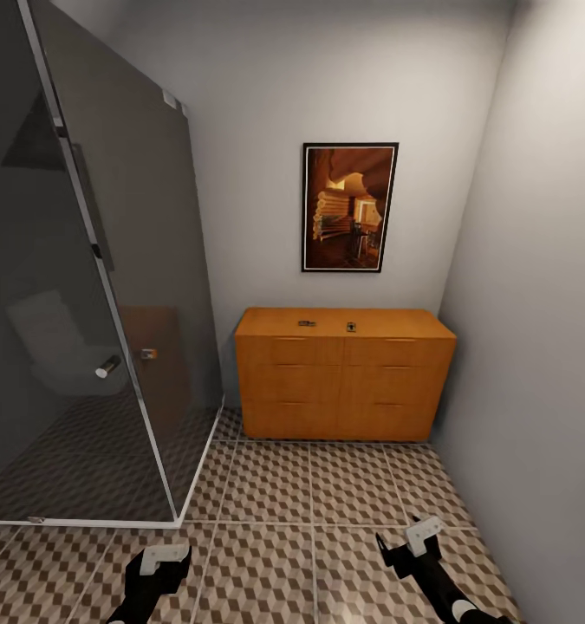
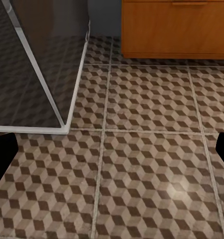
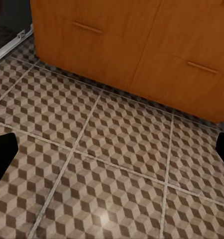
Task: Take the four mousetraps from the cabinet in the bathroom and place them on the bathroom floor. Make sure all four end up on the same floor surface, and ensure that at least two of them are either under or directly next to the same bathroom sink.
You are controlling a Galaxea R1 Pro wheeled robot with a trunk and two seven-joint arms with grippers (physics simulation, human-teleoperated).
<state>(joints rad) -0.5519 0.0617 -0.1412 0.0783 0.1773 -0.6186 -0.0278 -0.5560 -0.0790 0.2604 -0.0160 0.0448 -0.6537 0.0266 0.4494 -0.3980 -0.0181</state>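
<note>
Mousetraps: two small dark pieces lie on the cabinet top, well apart from both grippers; one [image 1: 307, 323] left of centre, one [image 1: 351, 327] just right of centre; too small to make out any detail.
Floor [image 1: 309, 494]: cube-pattern tiles with pale grout, running from the cabinet foot toward the robot; both wrist views look down on it.
Shower screen [image 1: 110, 286]: dark glass panels with a chrome frame, at the left of the head view; its bottom rail meets the floor; a chrome knob [image 1: 107, 367] sits on the glass.
Wall [image 1: 240, 191]: plain grey behind the cabinet, with another grey wall at the right.
Cabinet [image 1: 344, 381]: orange-brown, low and wide, against the back wall, between the screen and the right wall; drawer fronts shut, thin bar handles.
Picture [image 1: 349, 208]: black-framed, orange-brown print, hung above the cabinet.
Left gripper [image 1: 164, 555]: low in the head view, above the floor near the screen's corner; released, its dark fingers [image 2: 2, 157] spread wide apart in the wrist view, nothing between them.
Right gripper [image 1: 420, 533]: low at the right, above the floor before the cabinet; released, fingers [image 3: 2, 154] wide apart, nothing held.
</note>
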